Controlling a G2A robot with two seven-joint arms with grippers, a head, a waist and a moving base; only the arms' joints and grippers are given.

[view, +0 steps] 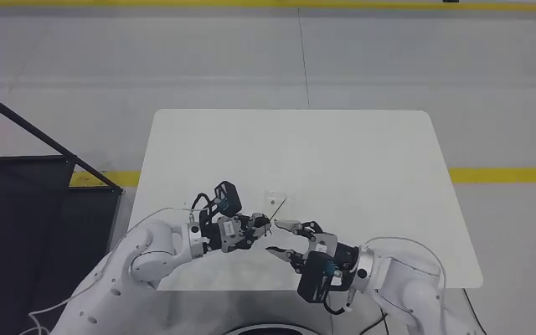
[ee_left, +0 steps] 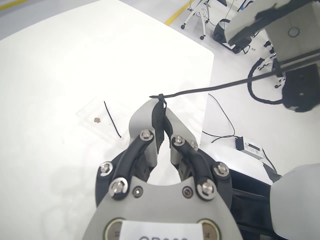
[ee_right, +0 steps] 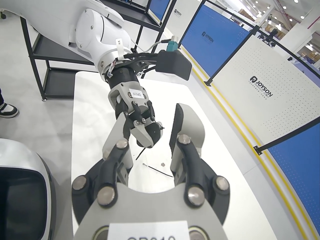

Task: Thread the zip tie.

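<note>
Inspecting the threading step, we find the left gripper [ee_left: 162, 116] clamped on the zip tie [ee_left: 200, 90] just below its head [ee_left: 160, 97], held up off the table [view: 377, 167]. The long strap runs from the head out toward the right gripper [view: 283, 237], whose jaws stand apart, holding nothing. A short tip pokes past the head; we cannot tell whether the strap passes through the slot or merely crosses it. In our judgement, the next move calls for the right gripper to close on the free strap and draw it through. A second tie [ee_left: 111, 119] lies on the table.
</note>
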